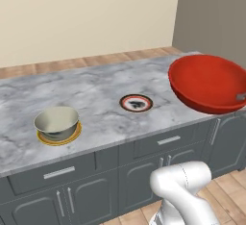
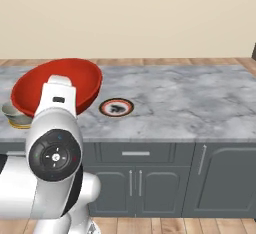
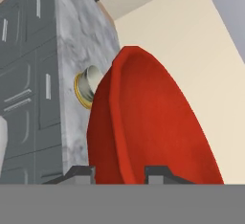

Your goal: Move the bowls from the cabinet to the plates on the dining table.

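Gripper pinches the rim of the red bowl, one finger on each side of the wall, holding it at the right edge of the left base view above the dining table. Cream bowl sits on the yellow-rimmed plate at lower left; the red-rimmed plate lies bare mid-frame.

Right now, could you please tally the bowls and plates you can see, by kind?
Bowls: 2, red bowl held in the gripper, cream bowl.
Plates: 2, yellow-rimmed plate under the cream bowl, red-rimmed plate bare.
Total: 4.
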### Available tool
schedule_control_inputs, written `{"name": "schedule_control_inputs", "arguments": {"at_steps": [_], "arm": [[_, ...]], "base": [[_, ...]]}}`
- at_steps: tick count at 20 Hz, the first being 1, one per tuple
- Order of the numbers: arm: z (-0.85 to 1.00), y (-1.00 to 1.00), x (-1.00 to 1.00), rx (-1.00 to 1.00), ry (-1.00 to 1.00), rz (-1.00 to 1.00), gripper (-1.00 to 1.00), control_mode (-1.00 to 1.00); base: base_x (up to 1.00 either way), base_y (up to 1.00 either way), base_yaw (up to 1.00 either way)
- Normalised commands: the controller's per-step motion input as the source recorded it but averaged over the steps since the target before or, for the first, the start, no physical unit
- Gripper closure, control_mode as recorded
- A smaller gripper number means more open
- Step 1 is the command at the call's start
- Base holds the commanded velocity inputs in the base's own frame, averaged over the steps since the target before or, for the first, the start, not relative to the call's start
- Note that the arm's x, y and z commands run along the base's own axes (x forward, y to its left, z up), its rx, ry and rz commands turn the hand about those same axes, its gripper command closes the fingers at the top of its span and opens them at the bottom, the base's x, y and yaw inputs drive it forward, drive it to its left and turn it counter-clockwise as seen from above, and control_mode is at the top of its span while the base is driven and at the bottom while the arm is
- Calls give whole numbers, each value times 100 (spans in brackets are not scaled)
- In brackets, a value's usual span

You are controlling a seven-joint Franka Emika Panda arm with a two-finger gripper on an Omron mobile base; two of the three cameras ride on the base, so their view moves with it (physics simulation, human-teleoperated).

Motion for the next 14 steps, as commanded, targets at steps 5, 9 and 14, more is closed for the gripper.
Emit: {"name": "schedule_control_inputs", "arguments": {"at_steps": [5,9,14], "arm": [[-7,0,33,0,0,0,100,-100],[-6,0,29,0,-1,0,100,-100],[-14,1,21,0,0,0,100,-100]], "base": [[0,0,0],[0,0,0],[0,0,0]]}}
